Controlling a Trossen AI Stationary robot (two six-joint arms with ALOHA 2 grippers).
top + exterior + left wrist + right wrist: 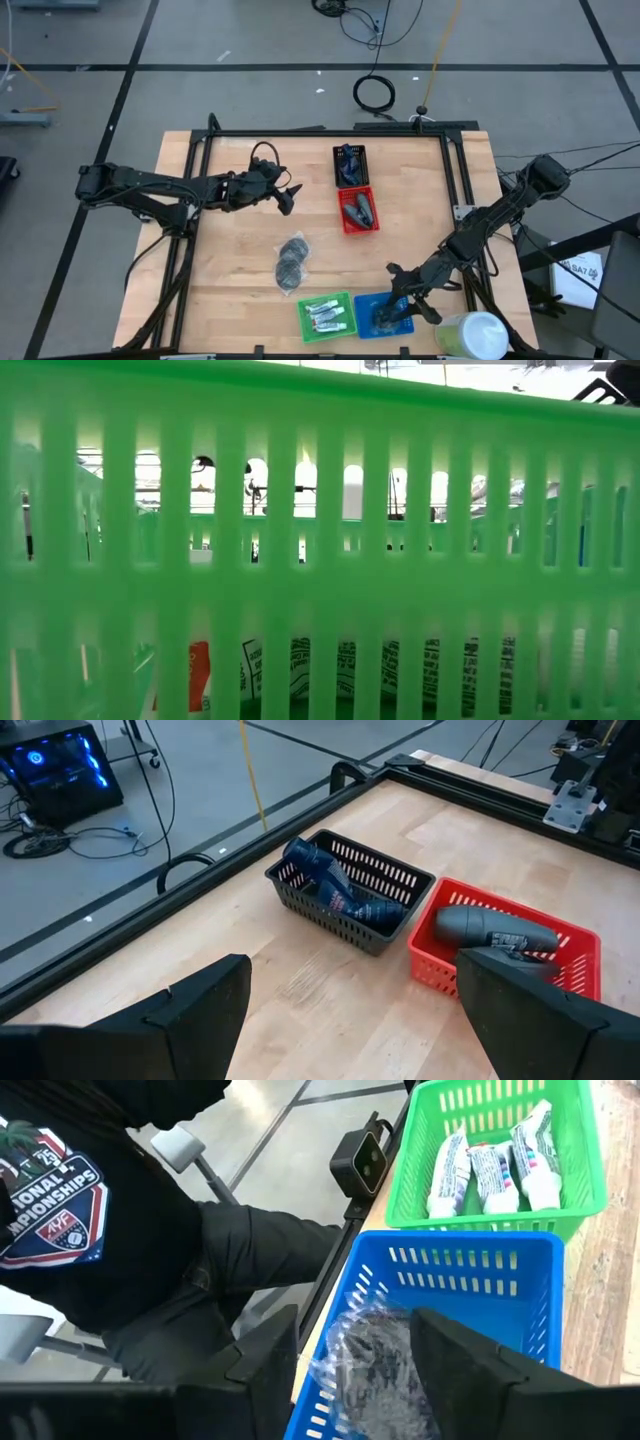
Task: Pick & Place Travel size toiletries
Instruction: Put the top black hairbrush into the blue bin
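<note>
Peering past parted right jaws, the wrist view shows the wrapped pad [375,1365] lying in the blue basket [455,1260].

Right gripper [400,303] points slantwise, jaws parted; left gripper [290,198] waits, jaws wide.

Black basket [350,163] at twelve o'clock, red basket [359,210] touching below; green basket [327,315] and blue basket [383,314] at six; white-and-green cylinder [470,335] at five.
</note>
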